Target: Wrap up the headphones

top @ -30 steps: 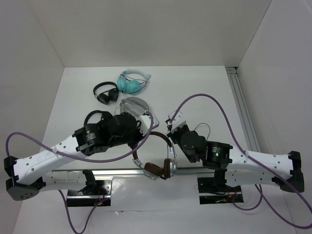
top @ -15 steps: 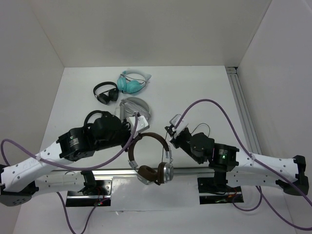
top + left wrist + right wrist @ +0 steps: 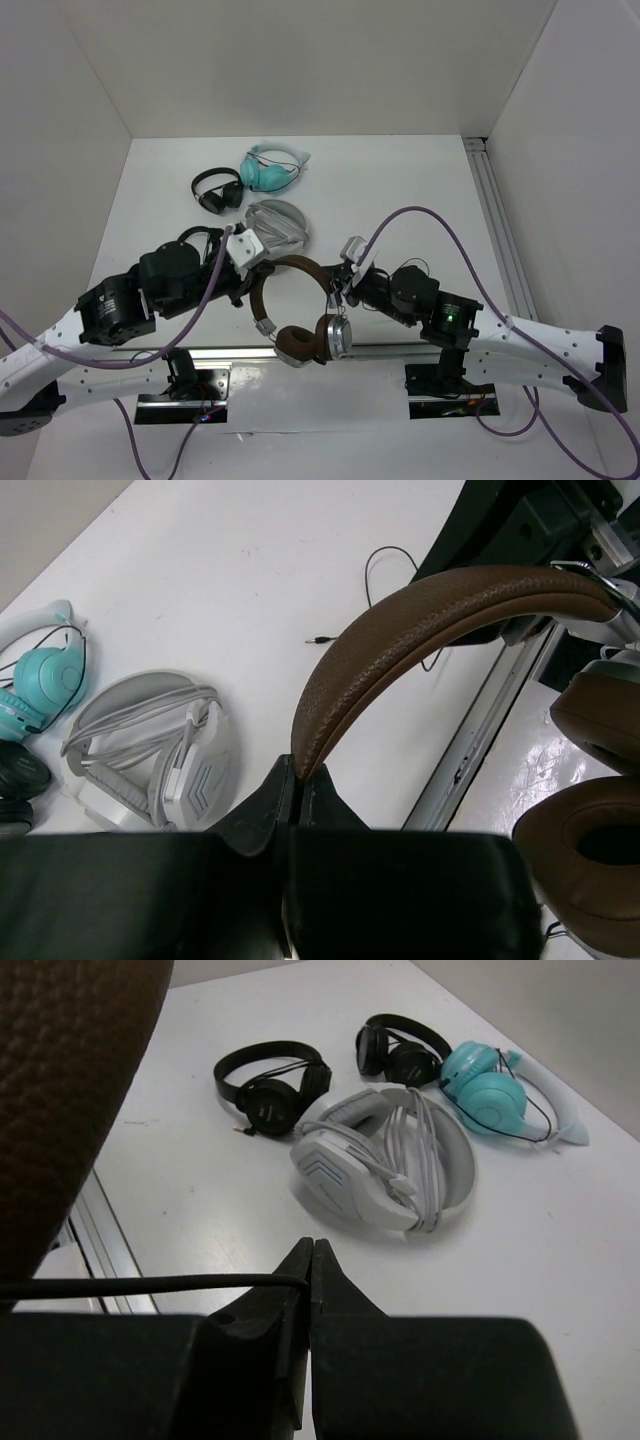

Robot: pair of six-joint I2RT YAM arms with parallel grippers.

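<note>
The headphones (image 3: 297, 318), with a dark brown headband and brown-and-silver earcups, hang above the table's near edge between my two arms. My left gripper (image 3: 256, 276) is shut on the left end of the headband (image 3: 440, 610); in the left wrist view the jaws (image 3: 300, 772) pinch the leather edge, and the earcups (image 3: 595, 780) hang at the right. My right gripper (image 3: 337, 287) is at the headband's right side. In the right wrist view it (image 3: 310, 1257) is shut on the thin dark cable (image 3: 150, 1282), with the headband (image 3: 70, 1080) close at the left.
White headphones (image 3: 276, 224), a black pair (image 3: 217, 188) and a teal pair (image 3: 270, 168) lie behind; another black pair (image 3: 193, 240) is partly under my left arm. A loose cable end with its plug (image 3: 320, 640) lies on the table. A metal rail (image 3: 385, 350) runs along the near edge.
Both grippers and the headphones have moved to the left. The headband has turned to a more upright arch, and my left arm has drawn back to the left.
</note>
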